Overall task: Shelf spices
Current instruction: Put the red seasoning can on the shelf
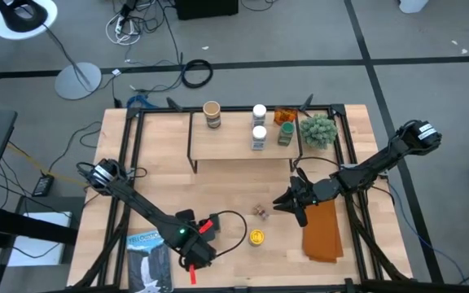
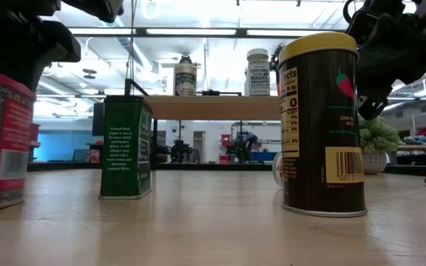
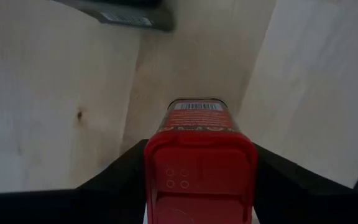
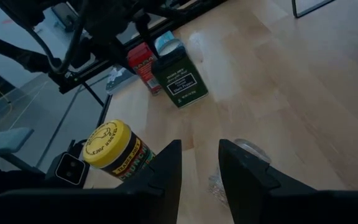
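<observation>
Left claw (image 3: pixel 197 180) clamps red tin (image 3: pixel 199 163) | right claw (image 4: pixel 197 171) open, empty | tabletop (image 1: pixel 218 183) mid-area occupied

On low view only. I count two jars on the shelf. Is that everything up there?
Observer: No. The high view shows five on the shelf: a tan-lidded jar, two white-lidded jars, an orange container and a green jar.
Operator: The right claw is cropped for me. Is it open or shut?
Observer: The right claw is open and empty, with a small clear jar just ahead of it.
Operator: Is there anything else on the table I can't see?
Observer: A blue-and-white booklet lies flat at the table's edge, beside the left arm.
</observation>
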### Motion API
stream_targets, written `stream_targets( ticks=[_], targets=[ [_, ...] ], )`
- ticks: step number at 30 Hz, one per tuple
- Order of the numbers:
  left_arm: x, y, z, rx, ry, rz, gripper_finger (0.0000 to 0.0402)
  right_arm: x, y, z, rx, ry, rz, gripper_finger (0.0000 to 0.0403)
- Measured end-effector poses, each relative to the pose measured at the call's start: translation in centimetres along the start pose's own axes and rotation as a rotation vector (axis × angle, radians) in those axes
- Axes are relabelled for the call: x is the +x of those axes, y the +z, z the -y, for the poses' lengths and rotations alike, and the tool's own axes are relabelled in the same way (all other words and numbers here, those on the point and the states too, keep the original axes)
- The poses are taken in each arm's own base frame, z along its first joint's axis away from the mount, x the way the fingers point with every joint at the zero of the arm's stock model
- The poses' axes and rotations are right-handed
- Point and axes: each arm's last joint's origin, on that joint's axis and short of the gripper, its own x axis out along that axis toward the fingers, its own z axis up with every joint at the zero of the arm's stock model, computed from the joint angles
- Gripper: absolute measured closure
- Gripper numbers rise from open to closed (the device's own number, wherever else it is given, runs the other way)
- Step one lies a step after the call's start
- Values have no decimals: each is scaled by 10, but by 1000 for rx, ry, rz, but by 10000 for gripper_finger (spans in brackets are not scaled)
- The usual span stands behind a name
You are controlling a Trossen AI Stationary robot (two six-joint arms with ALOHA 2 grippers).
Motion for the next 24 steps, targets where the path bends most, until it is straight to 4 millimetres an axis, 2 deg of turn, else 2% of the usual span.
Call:
stream_targets(
  ticks=[4, 10, 13, 17, 21, 24],
  targets=[
    [-12, 7, -2, 27, -40, -11, 185, 0, 0, 0, 0, 0, 0, 296],
    [-58, 31, -18, 86, -77, 42, 185, 0, 0, 0, 0, -1, 0, 296],
    [-88, 47, -31, 148, -79, 70, 185, 0, 0, 0, 0, 0, 0, 296],
    [-129, 69, -61, 167, -68, 128, 185, 0, 0, 0, 0, 0, 0, 296],
    [-165, 86, -103, 205, -12, 171, 185, 0, 0, 0, 0, 0, 0, 296],
    [-183, 99, -137, 246, 32, 222, 185, 0, 0, 0, 0, 0, 0, 296]
  ],
)
